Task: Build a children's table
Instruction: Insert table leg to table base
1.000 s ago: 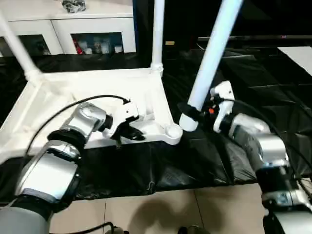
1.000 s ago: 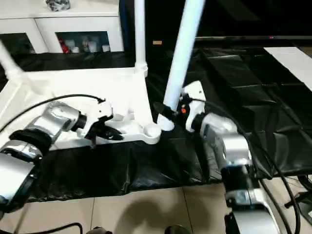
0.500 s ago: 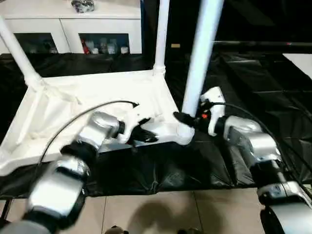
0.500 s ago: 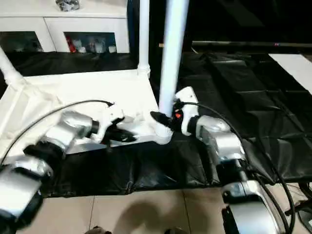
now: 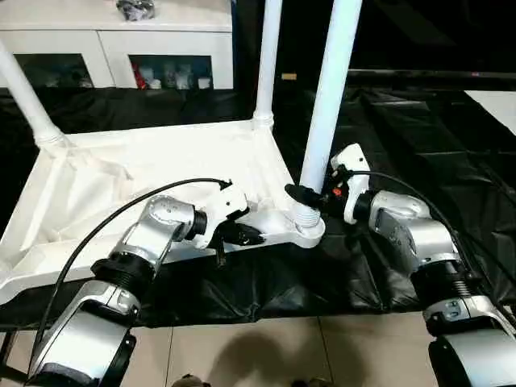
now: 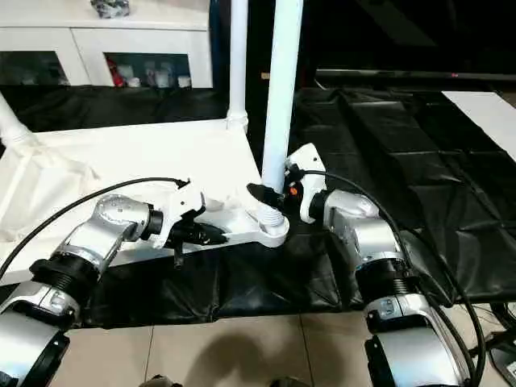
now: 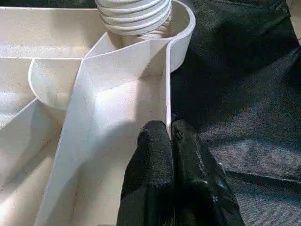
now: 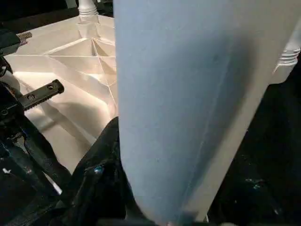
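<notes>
Two silver-armed grippers work at the near right corner of the upturned white plastic rectangular tabletop point(image 5: 161, 169), which lies ribbed side up on a black crinkled sheet point(image 5: 419, 137). Nearest, the left gripper point(image 7: 170, 141) has its black fingers pressed together, pinching the thin near rim of the tabletop just beside the rounded corner socket point(image 5: 307, 229). Alongside, the right gripper point(image 5: 300, 196) is clamped low on a long white tube leg point(image 5: 330, 89), whose threaded end sits upright in that socket. To seat it well, I judge the leg should be kept plumb over the socket and turned or pressed straight down while the left holds the rim steady; any lean may bind the thread. Farther back, two more white legs point(image 5: 268, 56) stand in the rear corners. Beyond them sits a white cabinet with glass doors point(image 5: 113, 48). Open sheet lies to the right; the near edge of the tabletop comes close to the sheet's front border.
</notes>
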Controlling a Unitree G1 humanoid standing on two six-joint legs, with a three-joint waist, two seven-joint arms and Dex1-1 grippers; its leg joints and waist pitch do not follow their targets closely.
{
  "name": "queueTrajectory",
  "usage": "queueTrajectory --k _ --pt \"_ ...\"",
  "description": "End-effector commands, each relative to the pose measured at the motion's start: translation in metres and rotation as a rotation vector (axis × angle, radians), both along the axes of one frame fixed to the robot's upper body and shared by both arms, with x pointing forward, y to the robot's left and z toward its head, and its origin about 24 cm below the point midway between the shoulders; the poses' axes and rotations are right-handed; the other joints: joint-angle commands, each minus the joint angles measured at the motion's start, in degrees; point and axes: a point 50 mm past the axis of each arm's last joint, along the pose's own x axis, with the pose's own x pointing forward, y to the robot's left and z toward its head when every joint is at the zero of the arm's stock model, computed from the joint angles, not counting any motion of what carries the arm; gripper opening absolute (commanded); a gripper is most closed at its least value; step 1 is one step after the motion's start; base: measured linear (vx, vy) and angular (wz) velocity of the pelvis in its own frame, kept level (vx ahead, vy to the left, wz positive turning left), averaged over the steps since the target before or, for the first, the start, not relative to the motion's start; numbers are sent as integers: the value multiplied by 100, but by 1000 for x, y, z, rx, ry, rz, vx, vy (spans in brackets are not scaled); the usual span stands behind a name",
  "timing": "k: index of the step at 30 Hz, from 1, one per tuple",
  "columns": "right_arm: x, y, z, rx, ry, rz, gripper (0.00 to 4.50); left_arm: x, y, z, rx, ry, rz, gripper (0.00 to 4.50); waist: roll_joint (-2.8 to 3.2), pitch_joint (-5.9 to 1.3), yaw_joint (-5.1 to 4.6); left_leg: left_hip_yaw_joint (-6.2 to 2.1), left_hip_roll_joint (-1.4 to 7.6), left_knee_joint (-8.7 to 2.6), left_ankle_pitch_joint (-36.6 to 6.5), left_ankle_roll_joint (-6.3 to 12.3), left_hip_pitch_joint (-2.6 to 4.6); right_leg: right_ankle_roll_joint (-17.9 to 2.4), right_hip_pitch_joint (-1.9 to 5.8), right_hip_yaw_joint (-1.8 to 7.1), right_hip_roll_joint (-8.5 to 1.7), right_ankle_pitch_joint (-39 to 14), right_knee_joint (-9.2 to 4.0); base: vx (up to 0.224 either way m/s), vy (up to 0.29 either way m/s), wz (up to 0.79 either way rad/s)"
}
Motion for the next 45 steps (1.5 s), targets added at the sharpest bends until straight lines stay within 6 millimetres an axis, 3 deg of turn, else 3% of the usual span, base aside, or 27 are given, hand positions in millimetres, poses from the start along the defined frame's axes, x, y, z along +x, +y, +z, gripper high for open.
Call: queueTrajectory --k 1,4,7,11,14,15,20,31,35,36,45 --pt "-2 -7 -8 -21 37 -15 188 -3 2 -6 38 19 -13 0 -30 -438 -13 34 17 -435 -1738 176 82 -735 363 161 -220 -2711 -530 0 0 0" --pt "-4 -9 -6 11 31 -25 188 3 -1 -2 16 -15 60 0 -40 -432 -9 40 17 -429 -1747 195 97 -694 345 157 -208 -2780 -541 0 0 0" --pt "-4 -10 -4 26 25 -31 188 4 -2 -1 0 3 54 55 -53 -431 -4 40 3 -424 -1768 202 89 -640 347 141 -210 -2927 -564 0 0 0" --pt "-6 -12 2 60 4 -24 188 5 -2 -1 6 -8 40 58 -37 -430 -10 35 -19 -419 -1776 214 78 -494 344 125 -200 -3101 -609 0 0 0" --pt "-6 -12 2 59 3 -25 188 4 -2 -2 -1 22 28 61 -19 -442 -15 24 -6 -424 -1770 208 82 -540 340 119 -204 -3019 -598 0 0 0" --pt "-6 -12 2 58 2 -26 188 4 -1 -3 5 20 25 31 -9 -440 -17 19 -3 -428 -1782 200 75 -573 348 121 -205 -2966 -585 0 0 0" --pt "-6 -13 3 57 -1 -22 188 5 2 -4 30 30 24 3 -3 -441 -29 19 0 -434 -1839 200 79 -654 351 126 -204 -2851 -570 0 0 0" --pt "-7 -16 -5 20 16 -35 188 6 5 -4 50 31 14 0 -15 -431 -31 18 -9 -424 -1895 195 81 -602 349 108 -211 -3060 -605 0 0 0" --pt "-8 -17 -5 56 27 -58 188 9 5 -1 41 7 28 0 -10 -438 -27 14 -3 -427 -1857 201 82 -603 349 109 -213 -3023 -600 0 0 0" --pt "-8 -18 -6 83 38 -74 188 10 4 1 29 -2 35 0 15 -438 -26 12 -2 -431 -1857 198 83 -631 348 114 -213 -2971 -597 0 0 0" --pt "-8 -15 -18 142 64 -131 188 12 1 5 11 -28 45 0 8 -431 -57 1 -3 -427 -2015 155 91 -649 338 93 -225 -3093 -613 0 0 0"
